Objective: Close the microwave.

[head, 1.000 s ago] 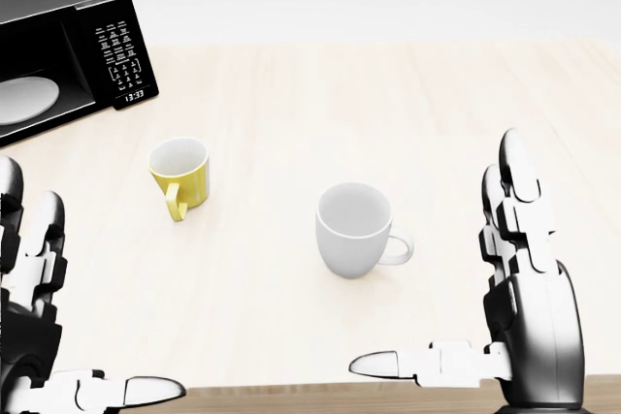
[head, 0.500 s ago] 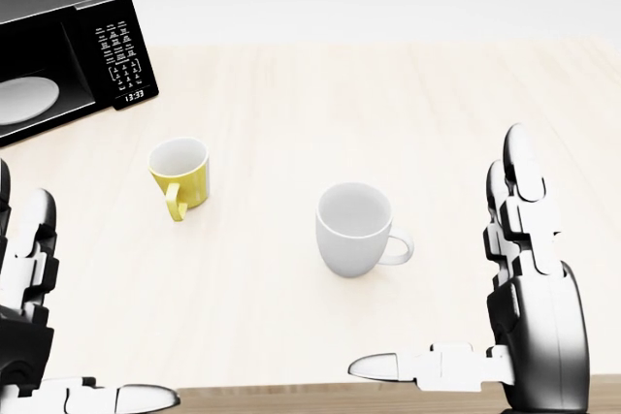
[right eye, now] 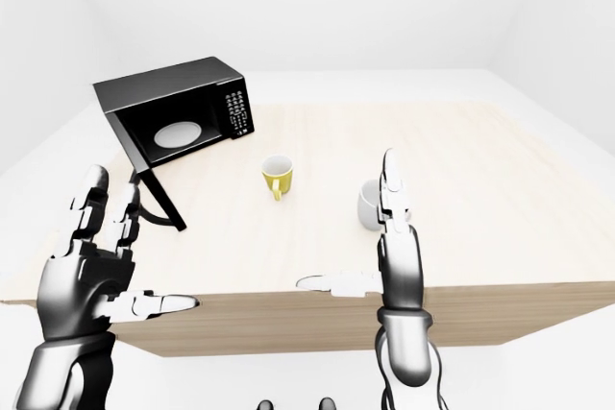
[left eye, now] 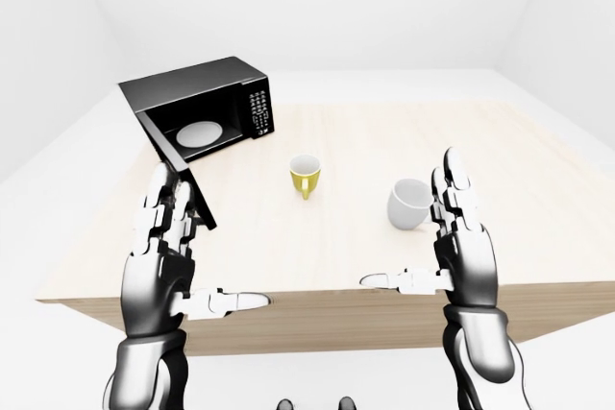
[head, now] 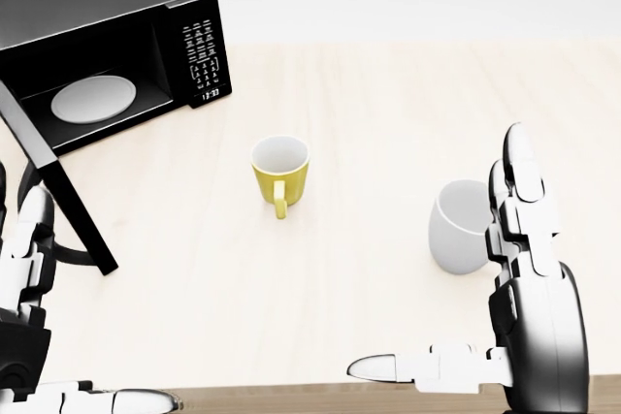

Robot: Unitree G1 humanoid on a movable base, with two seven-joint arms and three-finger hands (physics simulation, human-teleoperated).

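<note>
Fingers (left eye: 165,206) of left hand (left eye: 159,266) spread, empty; right hand (left eye: 461,252) same. Microwave (left eye: 197,108) beyond left fingers on counter (left eye: 336,237), door (head: 58,186) swung open just ahead. Advice: press left palm on door's outer face, sweep shut, avoid yellow mug (head: 279,170).

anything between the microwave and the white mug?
Yes: the yellow mug stands on the table between microwave and white mug, clearest in the head view.

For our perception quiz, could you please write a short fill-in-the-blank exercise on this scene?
1. The microwave door stands ____.
2. The mug nearest the microwave is ____ in colour.
3. Inside the microwave lies a white ____.
4. Both the left hand and the right hand hold ____.

Missing words: open; yellow; plate; nothing
</note>
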